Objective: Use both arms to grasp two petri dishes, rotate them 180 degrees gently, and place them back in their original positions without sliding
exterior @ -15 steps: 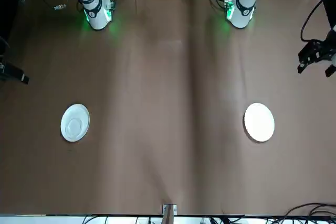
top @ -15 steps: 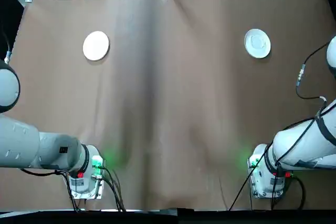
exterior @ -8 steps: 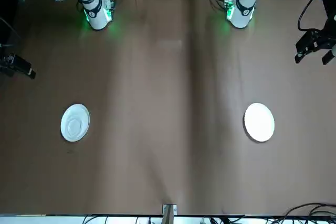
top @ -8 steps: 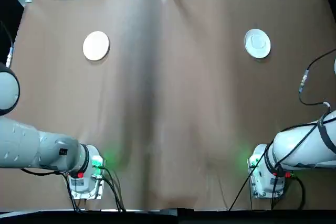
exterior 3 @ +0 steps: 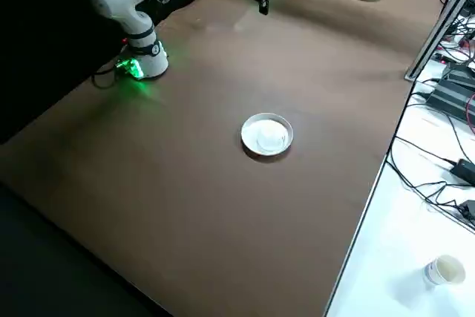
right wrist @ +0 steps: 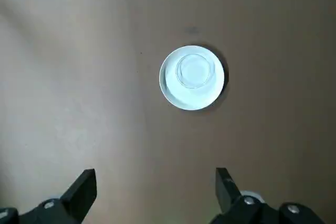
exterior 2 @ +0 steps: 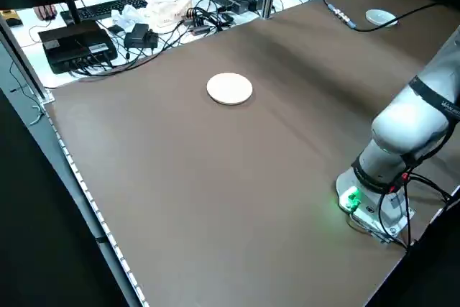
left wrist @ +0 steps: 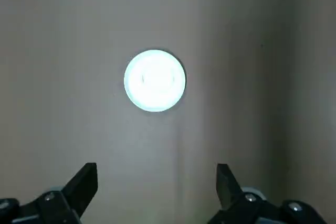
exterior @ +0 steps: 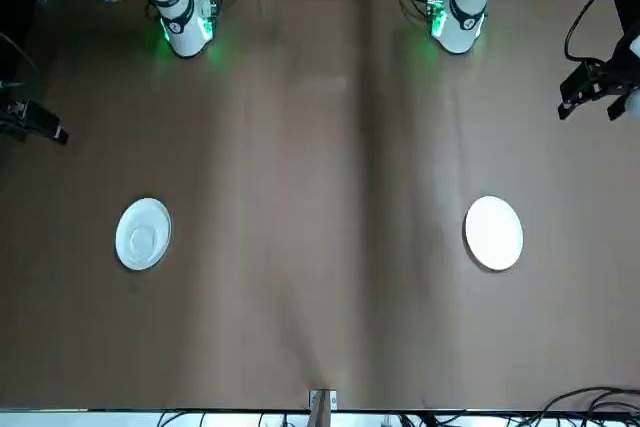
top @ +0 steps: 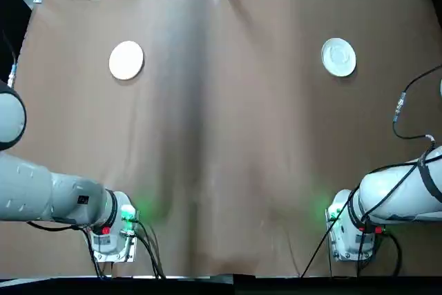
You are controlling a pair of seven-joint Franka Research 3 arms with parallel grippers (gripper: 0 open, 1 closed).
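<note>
the left gripper (left wrist: pixel 157 176) is open and holds nothing, its 2 dark fingers set wide apart. it hangs up off the brown desk (exterior: pixel 320 197), showing at the robot's left edge of the front view. the right gripper (right wrist: pixel 156 176) is open and empty too, fingers just as wide, and shows at the robot's right edge of the front view. both are well clear of the 2 white discs, with nothing between the fingers.

the left white disc (left wrist: pixel 155 99) lies flat on the desk, out past the left gripper's fingertips and touching neither. glare washes over its middle; faint marks show there, but i cannot tell a dish's rim for certain.

the right white disc (right wrist: pixel 170 90) also lies flat, beyond the right gripper's fingertips. a clear petri dish (right wrist: pixel 194 71) rests on it, a little off centre and inside the disc's edge, apart from both fingers.

the 2 discs sit well apart on the far part of the desk, 1 toward each side. the left arm (top: pixel 62 195) and the right arm (top: pixel 404 188) rise from the near edge, with green lights glowing at their bases.

past the far edge, a white desk (exterior 3: pixel 393 257) carries cables, a black keyboard (exterior 2: pixel 111 8) and a white cup (exterior 3: pixel 445 270).
</note>
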